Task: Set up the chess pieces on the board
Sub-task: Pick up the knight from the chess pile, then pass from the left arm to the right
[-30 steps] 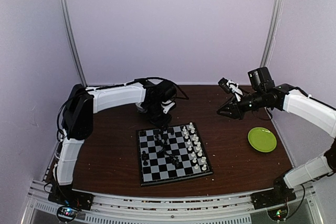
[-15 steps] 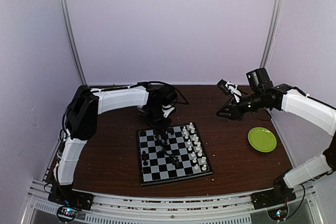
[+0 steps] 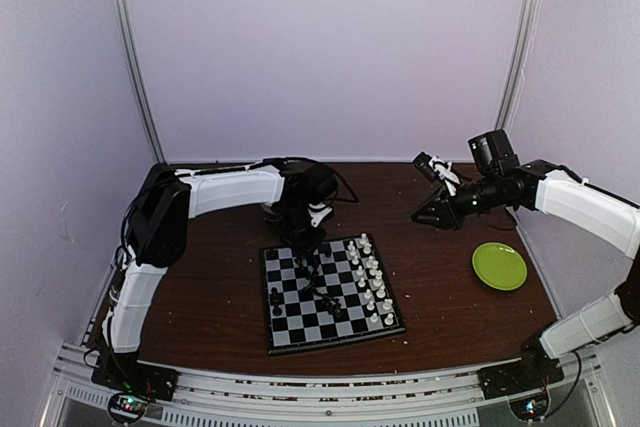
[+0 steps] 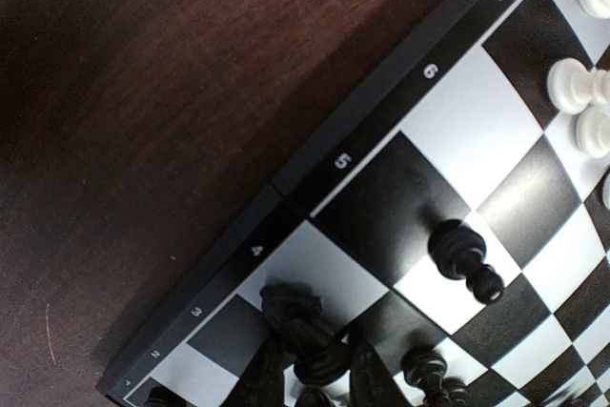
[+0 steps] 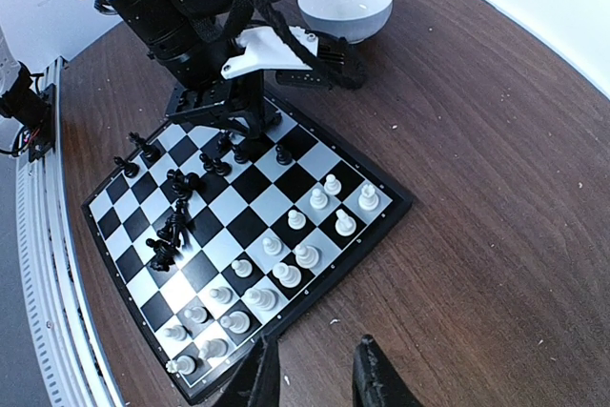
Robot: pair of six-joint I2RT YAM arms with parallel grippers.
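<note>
The board (image 3: 335, 339) lies in the middle of the table. White chess pieces (image 3: 370, 277) stand in two rows along its right side. Black chess pieces (image 3: 320, 292) are scattered over its middle and left, several of them lying down (image 5: 172, 235). My left gripper (image 3: 305, 247) is down at the board's far edge. In the left wrist view its fingers (image 4: 262, 374) press both sides of a tilted black knight (image 4: 305, 326) by the rim (image 4: 315, 164). A black pawn (image 4: 462, 256) stands one square away. My right gripper (image 3: 418, 215) hovers open and empty (image 5: 316, 359) over bare table, right of the board.
A green plate (image 3: 499, 266) sits on the table at the right. A white bowl (image 5: 345, 5) stands beyond the board's far edge, behind the left arm. Crumbs (image 5: 396, 126) dot the brown tabletop. Enclosure walls stand close on three sides.
The left gripper has come down a little over the board's far edge and its fingers have narrowed onto the black knight. The right arm has barely shifted.
</note>
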